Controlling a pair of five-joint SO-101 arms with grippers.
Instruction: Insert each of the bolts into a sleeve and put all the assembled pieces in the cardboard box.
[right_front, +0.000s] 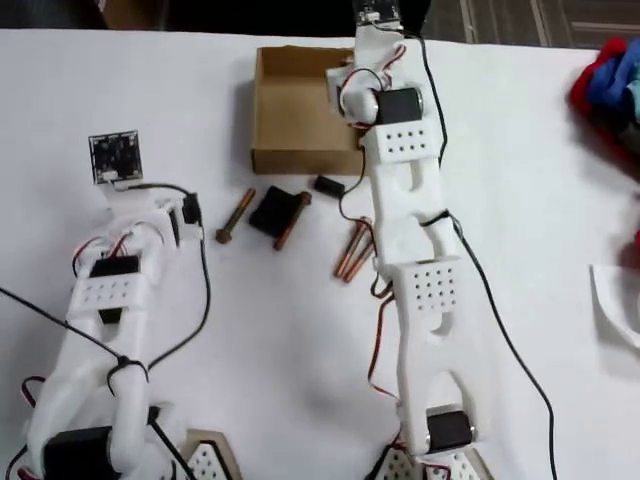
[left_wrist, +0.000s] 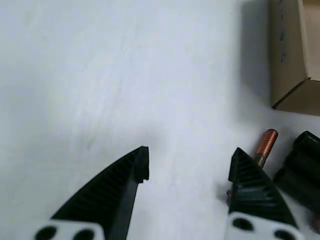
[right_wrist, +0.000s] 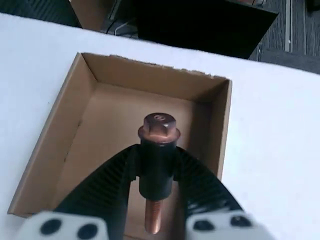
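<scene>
the right wrist view shows what the high view hides: the right gripper (right_wrist: 157, 162) pinching a black sleeve (right_wrist: 156, 180) with a bolt (right_wrist: 159, 129) through it, above the cardboard box (right_wrist: 50, 155). the left gripper (left_wrist: 191, 162) is spread wide over the table (left_wrist: 100, 75), one finger beside a loose bolt (left_wrist: 265, 144). the high view shows four bolts on the table, one touching a cluster of sleeves side by side, and a single sleeve (right_front: 329, 185) near the box.

A white table (right_front: 300, 380) spreads under soft, even light, and beyond its far edge lies a dark floor (right_front: 520, 20), seemingly ribbed carpet, with a black bulky shape (right_wrist: 200, 25), perhaps furniture, and a red and blue bundle (right_front: 608, 80) at the table's right edge.
</scene>
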